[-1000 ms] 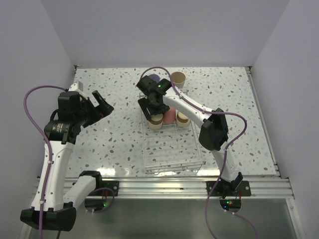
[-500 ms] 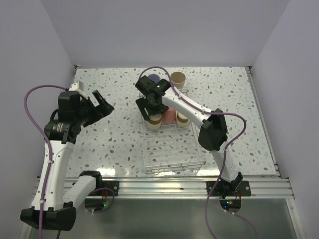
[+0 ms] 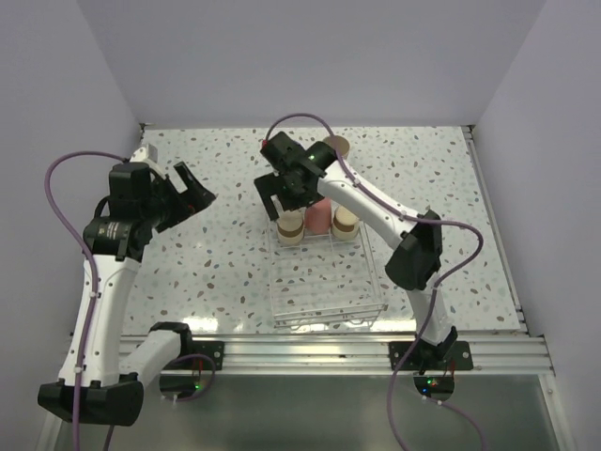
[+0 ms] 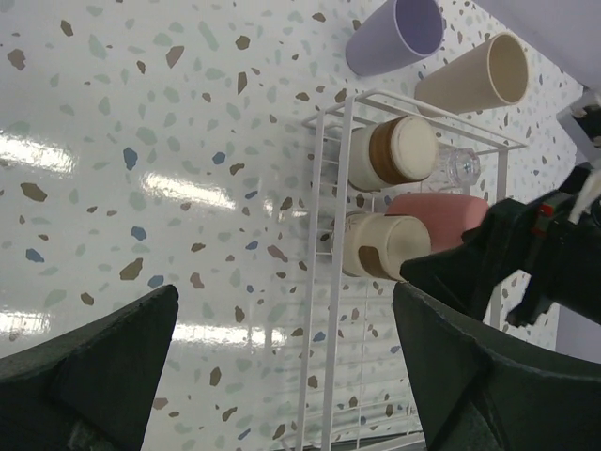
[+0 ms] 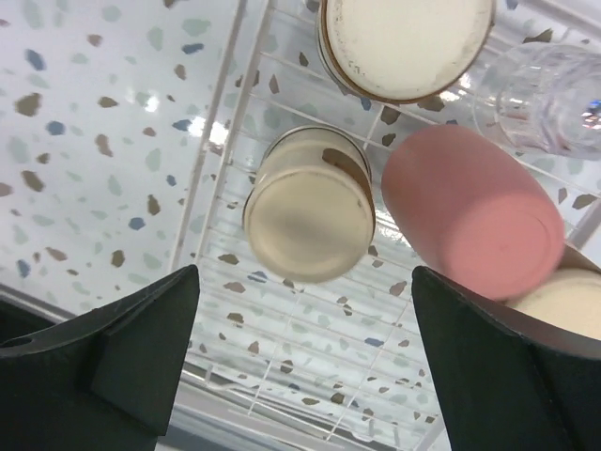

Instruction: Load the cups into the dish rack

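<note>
The rack [image 3: 324,282] sits in the middle of the top view, on the speckled table [image 3: 216,254]. All the cups in it are at its upper end, bottoms up.

The right claw [image 5: 305,277] hangs just above those cups. Its two fingers [image 5: 122,348] are spread wide and it holds nothing. In the right wrist view, a brown cup [image 5: 310,207] with a cream bottom is right under the claw. It is in the middle of the frame, near the rack's left edge. A second brown cup [image 5: 406,42] is at the top of that frame. A pink-red cup [image 5: 470,211] is just beside the first brown cup, on its right. A small clear cup [image 5: 549,99] is at the upper right. The cream bottom of a third brown cup [image 5: 563,301] peeks in at the lower right edge.

Two cups are outside the rack, on the table. In the left wrist view, a purple cup [image 4: 394,36] and a tan cup [image 4: 474,77] are side by side at the top of the frame, just past the rack's end.

The left claw [image 3: 192,186] is up in the air at the left of the top view, well apart from the rack. Its fingers are wide apart too, and it is empty.
</note>
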Controlling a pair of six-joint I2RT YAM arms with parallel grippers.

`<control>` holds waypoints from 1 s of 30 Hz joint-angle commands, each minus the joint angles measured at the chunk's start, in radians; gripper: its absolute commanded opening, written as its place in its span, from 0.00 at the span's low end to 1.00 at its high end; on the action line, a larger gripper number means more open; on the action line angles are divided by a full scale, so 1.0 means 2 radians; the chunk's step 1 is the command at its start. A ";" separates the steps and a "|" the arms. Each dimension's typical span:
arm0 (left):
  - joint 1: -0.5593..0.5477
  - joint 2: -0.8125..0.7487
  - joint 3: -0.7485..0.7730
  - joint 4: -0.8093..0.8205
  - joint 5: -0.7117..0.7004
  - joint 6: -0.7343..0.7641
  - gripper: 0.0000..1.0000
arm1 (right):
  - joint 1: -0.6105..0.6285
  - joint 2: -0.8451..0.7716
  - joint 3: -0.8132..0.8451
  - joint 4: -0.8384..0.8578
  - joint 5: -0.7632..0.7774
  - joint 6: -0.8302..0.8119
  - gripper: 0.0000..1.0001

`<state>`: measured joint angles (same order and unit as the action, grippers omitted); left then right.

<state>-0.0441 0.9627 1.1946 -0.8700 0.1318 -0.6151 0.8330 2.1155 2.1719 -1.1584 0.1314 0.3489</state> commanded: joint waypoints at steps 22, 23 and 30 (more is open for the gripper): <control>-0.058 0.325 0.301 0.084 -0.019 -0.012 1.00 | -0.025 -0.468 -0.201 -0.043 0.061 0.061 0.98; -0.058 0.340 0.322 0.073 -0.054 -0.008 1.00 | -0.025 -0.497 -0.216 -0.035 0.063 0.063 0.98; -0.058 0.401 0.342 0.156 -0.068 0.076 1.00 | -0.025 -0.531 -0.261 -0.041 0.091 0.077 0.98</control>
<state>-0.1619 1.7733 1.8973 -0.6968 0.0059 -0.5552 0.7826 1.0363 1.6730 -1.2480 0.2531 0.4747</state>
